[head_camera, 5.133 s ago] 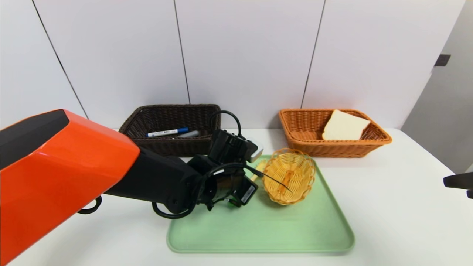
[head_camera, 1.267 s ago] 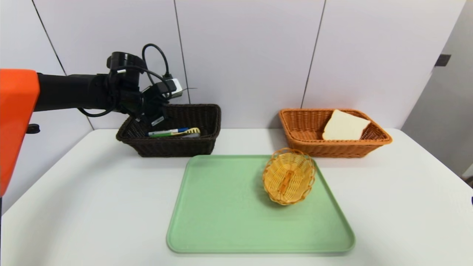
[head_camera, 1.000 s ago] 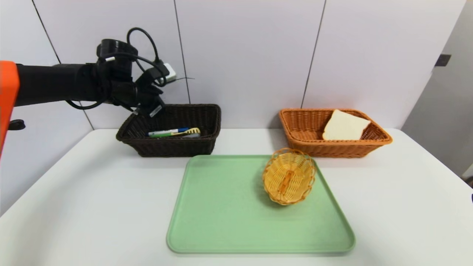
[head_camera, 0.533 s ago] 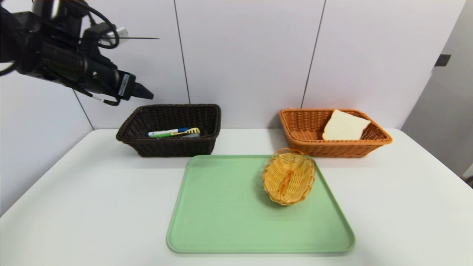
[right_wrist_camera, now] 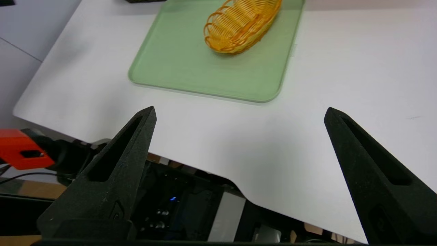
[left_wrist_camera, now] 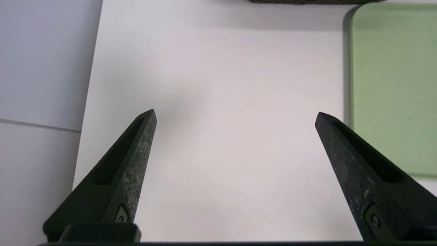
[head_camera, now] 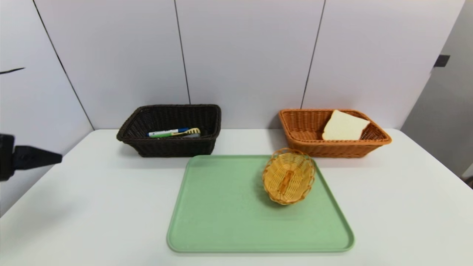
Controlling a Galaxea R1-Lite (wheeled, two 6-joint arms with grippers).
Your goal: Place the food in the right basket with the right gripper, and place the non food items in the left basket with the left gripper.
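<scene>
The dark left basket (head_camera: 173, 148) at the back left holds a blue-capped marker (head_camera: 168, 131) and a yellow comb (head_camera: 189, 131). A slice of bread (head_camera: 343, 126) leans inside the orange right basket (head_camera: 332, 149). My left gripper (left_wrist_camera: 235, 114) is open and empty over bare table left of the green tray (left_wrist_camera: 392, 85). Only one of its fingers (head_camera: 37, 158) shows at the head view's far left edge. My right gripper (right_wrist_camera: 239, 111) is open and empty above the table's near edge, out of the head view.
On the green tray (head_camera: 236, 221) in the middle lies a small yellow wicker basket (head_camera: 289, 176), tipped near its far right corner. The white table (head_camera: 92, 207) ends at a wall behind the baskets. Below the table's near edge sits dark equipment (right_wrist_camera: 170, 205).
The left arm has drawn back from above the dark basket, swinging left to the table's left edge, and its fingers have opened wider. The comb, earlier on the tray, lies in the dark basket.
</scene>
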